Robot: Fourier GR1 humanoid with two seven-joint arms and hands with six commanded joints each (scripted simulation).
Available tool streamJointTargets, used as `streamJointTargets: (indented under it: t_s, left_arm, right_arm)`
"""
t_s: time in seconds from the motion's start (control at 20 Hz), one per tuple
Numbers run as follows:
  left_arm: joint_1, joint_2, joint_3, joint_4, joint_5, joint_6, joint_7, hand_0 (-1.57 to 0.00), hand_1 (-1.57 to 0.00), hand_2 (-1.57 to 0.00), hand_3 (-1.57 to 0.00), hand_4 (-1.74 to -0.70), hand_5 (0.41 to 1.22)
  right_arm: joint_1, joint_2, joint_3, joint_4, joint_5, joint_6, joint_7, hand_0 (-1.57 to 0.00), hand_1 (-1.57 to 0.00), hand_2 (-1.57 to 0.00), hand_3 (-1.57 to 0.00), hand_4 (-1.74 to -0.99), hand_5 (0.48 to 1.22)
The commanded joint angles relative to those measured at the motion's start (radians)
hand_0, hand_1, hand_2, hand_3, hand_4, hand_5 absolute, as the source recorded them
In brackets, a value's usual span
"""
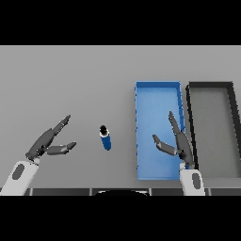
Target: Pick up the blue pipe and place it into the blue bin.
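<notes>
So the robot's right hand hovers over the shallow blue rectangular bin, fingers straight and relaxed, holding nothing. The left hand sits out on the left side of the grey desk, also released and empty. The short blue pipe with a dark end lies on the desk between the two hands, just left of the bin and touching neither. Biggest risk looks like a clumsy sideways approach nudging the pipe so it rolls off. Also, the dark grey bin sits right beside the blue one, so overshooting could drop it in the wrong tray.
</notes>
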Motion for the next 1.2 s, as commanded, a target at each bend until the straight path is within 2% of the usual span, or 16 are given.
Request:
streamJointTargets:
  t_s: [0.0,0.1,0.15,0.25,0.35,0.55,0.6,0.75,0.85,0.95,1.1,1.15]
  left_arm:
    - [0.004,-0.002,-0.018,-0.020,0.001,-0.010,0.024,0.00,0.00,0.00,0.00,-1.05,0.513]
    - [-0.003,-0.017,-0.059,-0.054,-0.004,-0.023,0.072,0.00,0.00,0.00,0.00,-1.08,0.488]
    - [0.001,-0.025,-0.076,-0.066,-0.009,-0.031,0.069,0.00,0.00,0.00,0.00,-1.09,0.480]
    - [-0.010,-0.053,-0.114,-0.069,-0.044,-0.029,0.086,0.00,0.00,0.00,0.00,-1.09,0.463]
    - [-0.009,-0.085,-0.153,-0.061,-0.081,-0.031,0.079,0.00,0.00,0.00,0.00,-1.10,0.447]
    - [-0.045,-0.159,-0.196,-0.014,-0.107,-0.037,0.078,0.00,0.00,0.00,0.00,-1.12,0.446]
    - [-0.057,-0.180,-0.205,0.003,-0.119,-0.032,0.085,0.00,0.00,0.00,0.00,-1.12,0.446]
    - [-0.116,-0.257,-0.224,0.065,-0.129,-0.027,0.117,0.00,0.00,0.00,0.00,-1.11,0.450]
    - [-0.143,-0.291,-0.225,0.128,-0.121,-0.047,0.112,0.00,0.00,0.00,0.00,-1.12,0.448]
    - [-0.179,-0.319,-0.230,0.163,-0.158,-0.022,0.102,0.00,0.00,0.00,0.00,-1.10,0.441]
    - [-0.188,-0.356,-0.238,0.208,-0.163,-0.030,0.037,0.00,0.00,0.00,0.00,-1.08,0.459]
    - [-0.200,-0.376,-0.235,0.227,-0.154,-0.034,0.036,0.00,0.00,0.00,0.00,-1.09,0.477]
  right_arm:
    - [0.000,-0.006,-0.009,0.004,-0.008,0.002,-0.002,0.00,0.00,0.00,0.00,-1.229,0.606]
    - [0.010,-0.014,-0.014,-0.008,-0.015,0.008,-0.018,0.00,0.00,0.00,0.00,-1.239,0.606]
    - [0.017,-0.009,-0.011,-0.007,-0.009,0.003,-0.023,0.00,0.00,0.00,0.00,-1.244,0.607]
    - [-0.011,-0.003,-0.013,-0.006,-0.007,-0.008,0.011,0.00,0.00,0.00,0.00,-1.256,0.616]
    - [-0.003,-0.010,-0.016,-0.013,-0.017,0.003,0.008,0.00,0.00,0.00,0.00,-1.262,0.617]
    - [0.001,0.002,-0.009,-0.016,-0.012,-0.002,0.021,0.00,0.00,0.00,0.00,-1.272,0.617]
    - [0.019,-0.001,-0.010,-0.030,-0.017,0.001,0.009,0.00,0.00,0.00,0.00,-1.271,0.616]
    - [0.020,-0.007,-0.023,-0.035,-0.029,0.002,0.019,0.00,0.00,0.00,0.00,-1.276,0.609]
    - [0.030,-0.007,-0.023,-0.036,-0.039,0.010,0.018,0.00,0.00,0.00,0.00,-1.274,0.605]
    - [0.027,-0.006,-0.021,-0.030,-0.025,0.004,0.021,0.00,0.00,0.00,0.00,-1.266,0.598]
    - [0.036,-0.006,-0.021,-0.030,-0.027,0.007,0.003,0.00,0.00,0.00,0.00,-1.264,0.598]
    - [0.035,0.000,-0.014,-0.040,-0.025,0.006,0.006,0.00,0.00,0.00,0.00,-1.264,0.598]
